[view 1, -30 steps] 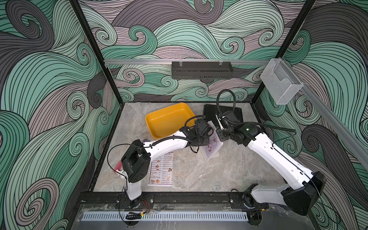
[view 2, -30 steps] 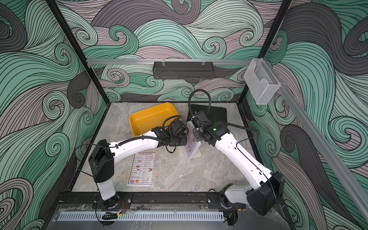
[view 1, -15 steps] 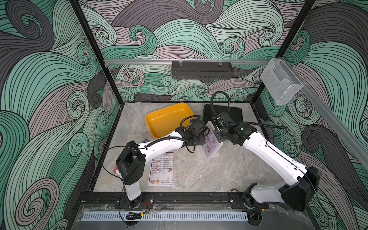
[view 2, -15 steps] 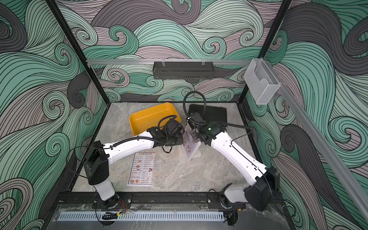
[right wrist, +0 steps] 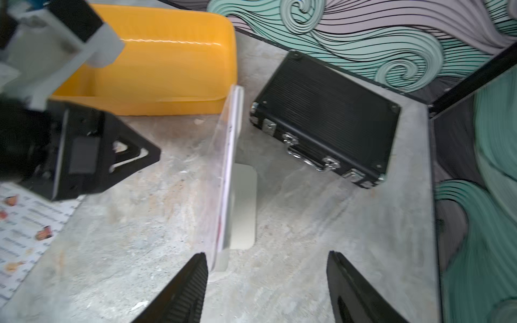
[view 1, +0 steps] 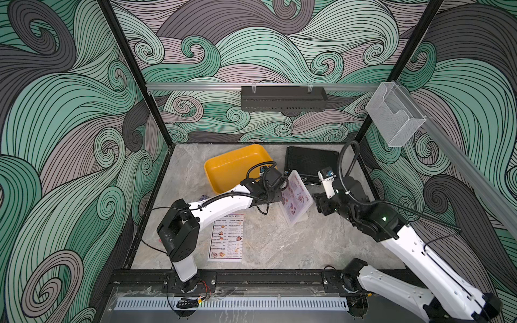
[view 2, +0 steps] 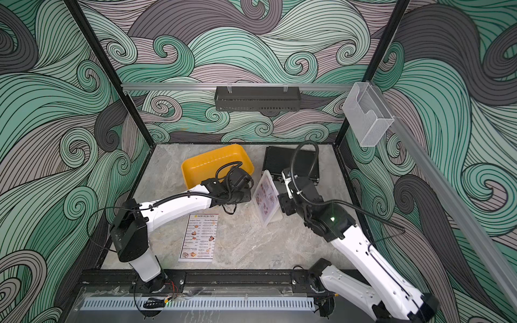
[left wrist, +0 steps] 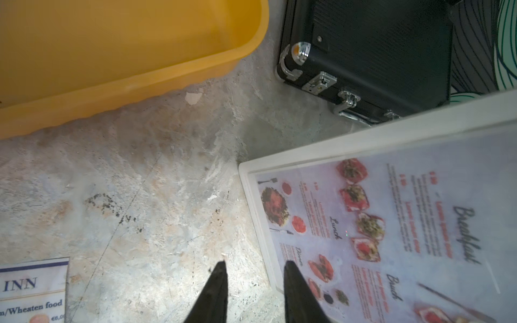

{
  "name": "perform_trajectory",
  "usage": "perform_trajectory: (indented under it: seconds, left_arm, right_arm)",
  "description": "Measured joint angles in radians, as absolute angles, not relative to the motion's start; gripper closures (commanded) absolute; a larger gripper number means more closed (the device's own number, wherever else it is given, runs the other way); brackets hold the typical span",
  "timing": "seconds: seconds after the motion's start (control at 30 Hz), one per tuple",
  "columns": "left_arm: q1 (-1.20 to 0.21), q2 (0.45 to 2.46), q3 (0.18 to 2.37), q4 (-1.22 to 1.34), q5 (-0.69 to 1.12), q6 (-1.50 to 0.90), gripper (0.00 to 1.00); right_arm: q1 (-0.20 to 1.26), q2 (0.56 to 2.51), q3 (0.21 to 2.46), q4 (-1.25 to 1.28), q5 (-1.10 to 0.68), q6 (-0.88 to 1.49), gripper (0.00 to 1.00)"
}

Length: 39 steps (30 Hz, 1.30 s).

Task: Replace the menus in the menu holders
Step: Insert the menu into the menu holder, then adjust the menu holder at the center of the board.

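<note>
Menu holder (left wrist: 335, 141) stands on the table (view 1: 279, 246) w/ pink menu (view 1: 295, 197) inside, btw your grippers; white menu (view 1: 228, 237) lies flat nearby. Your left gripper (left wrist: 254, 264) is slightly parted, empty, beside the holder's edge; right gripper (right wrist: 265, 254) gapes wide, empty.

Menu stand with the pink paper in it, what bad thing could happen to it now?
1. The menu holder stands leaning with no gripper clamping it; the open right gripper has a finger right beside its edge, so a nudge might tip it.
2. Pulling the pink menu out could drag the unheld holder along.
3. The left arm hangs over the white menu and could brush it askew.
</note>
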<state>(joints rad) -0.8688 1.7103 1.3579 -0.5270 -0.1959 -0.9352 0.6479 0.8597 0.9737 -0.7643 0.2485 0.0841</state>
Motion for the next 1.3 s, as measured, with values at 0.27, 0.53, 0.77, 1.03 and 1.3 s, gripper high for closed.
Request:
perform_trajectory:
  seconds: [0.27,0.53,0.77,1.03,1.3]
  left_arm:
    - [-0.823,1.663,1.299,-0.481,-0.202,-0.915,0.66]
    - [-0.778,1.581,1.198,-0.416,-0.202,-0.883,0.70]
    - [-0.731,1.498,1.114,-0.358,-0.200,-0.831,0.74]
    - [-0.650,1.325,0.974,-0.311,-0.220,-0.703,0.77]
    - [-0.599,1.132,0.796,-0.245,-0.278,-0.601,0.75]
  right_arm:
    - [0.602,0.849,0.748,-0.587,0.026,0.179,0.32]
    - [0.436,0.926,0.649,-0.277,-0.228,0.237,0.58]
    - [0.370,0.989,0.595,-0.109,-0.376,0.196,0.89]
    - [0.359,0.997,0.617,-0.143,-0.595,0.012,1.00]
    - [0.402,1.100,0.853,-0.425,-0.855,-0.317,0.99]
